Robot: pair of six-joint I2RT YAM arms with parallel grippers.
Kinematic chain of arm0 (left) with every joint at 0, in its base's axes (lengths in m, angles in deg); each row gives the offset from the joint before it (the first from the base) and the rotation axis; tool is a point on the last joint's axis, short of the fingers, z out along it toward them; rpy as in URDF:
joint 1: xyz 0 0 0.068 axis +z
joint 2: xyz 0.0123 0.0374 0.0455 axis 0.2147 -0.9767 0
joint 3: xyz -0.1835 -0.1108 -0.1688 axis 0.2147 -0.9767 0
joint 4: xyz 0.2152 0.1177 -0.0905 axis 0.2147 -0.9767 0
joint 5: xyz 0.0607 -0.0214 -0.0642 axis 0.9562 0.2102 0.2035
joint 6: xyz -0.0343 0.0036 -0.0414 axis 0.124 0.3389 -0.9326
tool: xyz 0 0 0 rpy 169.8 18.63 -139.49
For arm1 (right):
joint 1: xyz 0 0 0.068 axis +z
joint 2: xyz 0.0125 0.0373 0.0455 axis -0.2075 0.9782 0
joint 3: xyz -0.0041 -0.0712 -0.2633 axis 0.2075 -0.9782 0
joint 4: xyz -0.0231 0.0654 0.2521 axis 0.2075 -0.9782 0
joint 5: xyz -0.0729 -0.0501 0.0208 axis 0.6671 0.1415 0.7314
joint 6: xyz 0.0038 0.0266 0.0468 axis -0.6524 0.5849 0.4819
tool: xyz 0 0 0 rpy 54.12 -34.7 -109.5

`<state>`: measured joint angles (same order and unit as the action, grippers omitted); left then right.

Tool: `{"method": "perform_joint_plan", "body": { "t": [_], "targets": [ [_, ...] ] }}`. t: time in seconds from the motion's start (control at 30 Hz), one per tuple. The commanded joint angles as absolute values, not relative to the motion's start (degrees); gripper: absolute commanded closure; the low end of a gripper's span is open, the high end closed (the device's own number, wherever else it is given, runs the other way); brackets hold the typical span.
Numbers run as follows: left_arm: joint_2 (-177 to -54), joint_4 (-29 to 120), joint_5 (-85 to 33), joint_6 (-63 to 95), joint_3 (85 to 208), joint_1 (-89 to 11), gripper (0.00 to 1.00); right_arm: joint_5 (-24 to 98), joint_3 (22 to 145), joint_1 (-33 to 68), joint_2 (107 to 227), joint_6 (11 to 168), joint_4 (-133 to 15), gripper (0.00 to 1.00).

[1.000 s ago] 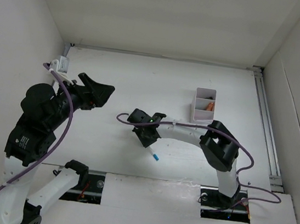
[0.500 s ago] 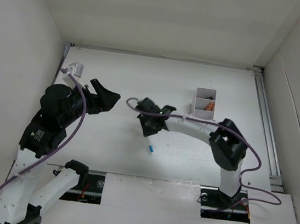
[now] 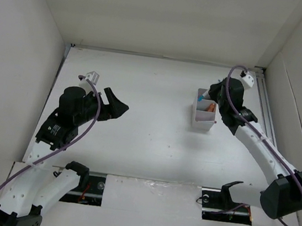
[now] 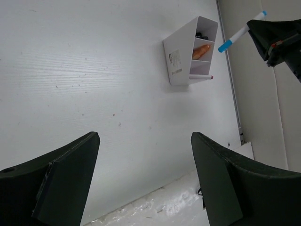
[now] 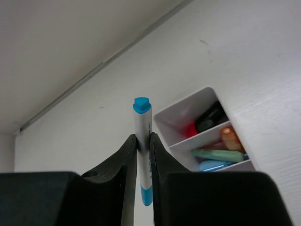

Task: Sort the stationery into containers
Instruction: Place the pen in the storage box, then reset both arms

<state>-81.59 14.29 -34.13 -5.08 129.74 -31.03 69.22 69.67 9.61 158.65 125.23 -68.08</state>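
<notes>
The right claw is closed to a narrow pinch on a white pen with blue ends, gripping it mid-barrel and upright. The white box sits just ahead to the claw's right, with markers inside. The pen looks light, stiff and slick, so it may pivot. The left claw gapes wide, empty.

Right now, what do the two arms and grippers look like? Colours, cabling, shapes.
Identical pair: white tubular links joined by black joint housings, with a purple cable looping along each. The left gripper and right gripper have black wedge-shaped fingers. A small white block sits at each wrist.
</notes>
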Motion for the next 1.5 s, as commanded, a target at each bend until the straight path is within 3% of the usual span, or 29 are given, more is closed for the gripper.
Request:
{"method": "perform_joint_plan", "body": {
  "t": [0.0, 0.07, 0.1, 0.4, 0.87, 1.0, 1.03, 1.13, 1.37, 1.43, 1.47],
  "targets": [
    [-81.9, 17.4, -35.6, -4.0, 128.9, -30.9, 0.23, 77.7, 64.9, 8.2, 158.1, 130.0, -63.5, 1.00],
    [-81.9, 17.9, -35.6, -4.0, 128.4, -30.9, 0.20, 80.2, 62.4, 8.2, 157.6, 131.2, -62.7, 1.00],
    [-81.9, 17.9, -35.6, -4.0, 128.4, -30.9, 0.01, 83.7, 61.7, 8.8, 157.6, 131.2, -62.7, 1.00],
    [-81.9, 17.4, -35.6, -3.5, 127.9, -30.9, 0.00, 92.0, 55.3, 11.4, 156.1, 135.7, -62.7, 1.00],
    [-80.4, 16.3, -34.3, -4.0, 128.0, -30.9, 0.00, 96.2, 59.0, 15.8, 163.3, 139.7, -68.6, 0.97],
    [-80.4, 16.3, -34.3, -4.0, 128.5, -30.9, 0.00, 97.0, 60.3, 17.0, 163.9, 142.7, -72.4, 0.75],
    [-80.4, 16.3, -34.3, -4.0, 128.5, -30.9, 0.00, 97.0, 60.3, 17.6, 163.9, 143.2, -72.4, 0.61],
    [-80.4, 16.3, -34.3, -4.0, 128.5, -30.9, 0.00, 97.0, 59.7, 18.2, 163.2, 144.3, -74.0, 0.40],
    [-80.4, 16.3, -34.3, -4.0, 129.7, -30.9, 0.00, 97.0, 61.8, 18.7, 157.7, 143.5, -77.9, 0.28],
    [-80.4, 16.3, -34.3, -4.0, 130.4, -30.9, 0.00, 94.7, 63.0, 19.5, 154.2, 141.4, -78.6, 0.16],
    [-80.4, 16.3, -33.8, -4.0, 131.3, -30.9, 0.00, 93.2, 63.0, 19.5, 153.0, 138.7, -78.6, 0.01]
  ]
}}
